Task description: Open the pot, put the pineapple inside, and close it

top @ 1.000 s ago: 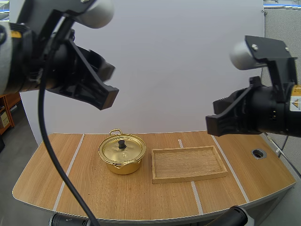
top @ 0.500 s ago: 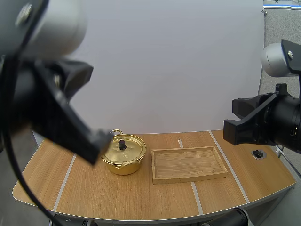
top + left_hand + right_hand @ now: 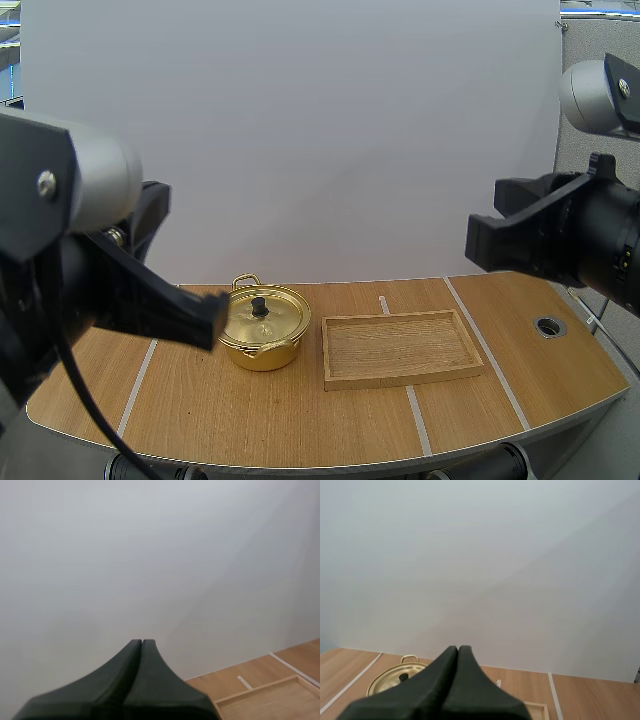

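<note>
Gold pot (image 3: 262, 356) sits on the counter (image 3: 300, 425) with its lid (image 3: 268, 318) on, black knob (image 3: 259, 305) up top, so the inside is hidden. Just beside it, apart by a narrow gap, lies the wooden tray (image 3: 404, 378), plain wood grain across its floor. Left gripper (image 3: 142, 641) is clenched on nothing, the two fingers pressed into one dark wedge, raised over the counter with the tray's corner beyond it. Right gripper (image 3: 458, 647) is clenched the same way, high up, the pot showing past its fingers. Both are well apart from the pot. Pale stripes run across the counter, a round metal-ringed hole (image 3: 549, 325) sits by the far edge, and a white wall (image 3: 300, 130) rises behind.
</note>
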Tool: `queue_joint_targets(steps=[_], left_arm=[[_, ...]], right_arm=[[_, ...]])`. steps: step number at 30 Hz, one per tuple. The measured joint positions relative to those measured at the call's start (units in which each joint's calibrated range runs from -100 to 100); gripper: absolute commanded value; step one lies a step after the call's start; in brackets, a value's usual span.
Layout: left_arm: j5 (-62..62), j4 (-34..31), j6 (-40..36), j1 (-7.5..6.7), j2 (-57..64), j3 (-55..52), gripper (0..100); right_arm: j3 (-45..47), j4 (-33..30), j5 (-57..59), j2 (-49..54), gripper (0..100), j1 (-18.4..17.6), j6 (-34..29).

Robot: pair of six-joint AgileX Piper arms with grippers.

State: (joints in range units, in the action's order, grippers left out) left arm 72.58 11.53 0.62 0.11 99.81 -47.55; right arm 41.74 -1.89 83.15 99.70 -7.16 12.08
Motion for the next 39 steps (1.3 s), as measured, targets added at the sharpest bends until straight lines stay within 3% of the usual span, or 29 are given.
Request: queue_joint_targets(steps=[5,11,15,21,30,39], left_arm=[[-18.5,-7.5,-8.0,0.0,0.0,-7.0,0],[-41.7,-8.5,-9.3,0.0,0.0,-18.9,0],[-47.6,-8.5,-9.3,0.0,0.0,-26.6,0],[-56.0,-8.5,-9.3,0.0,0.0,-36.0,0],[-72.6,-8.5,-9.3,0.0,0.0,-50.3,0],[-67.9,-8.5,-12.4,0.0,0.0,-52.1,0]], right_arm=[[9.5,-0.6,-13.2,0.0,0,0.0,0.0],[24.5,-3.1,-39.4,-0.1,0,0.0,-0.1],[34.8,-4.6,-52.7,-0.1,0,0.0,-0.1],[45.0,-4.8,-61.1,-0.2,0,0.2,-0.1],[57.1,-4.9,-73.7,-0.1,0,3.6,-0.1],[58.0,-4.9,-70.6,-0.1,0,3.8,-0.1]])
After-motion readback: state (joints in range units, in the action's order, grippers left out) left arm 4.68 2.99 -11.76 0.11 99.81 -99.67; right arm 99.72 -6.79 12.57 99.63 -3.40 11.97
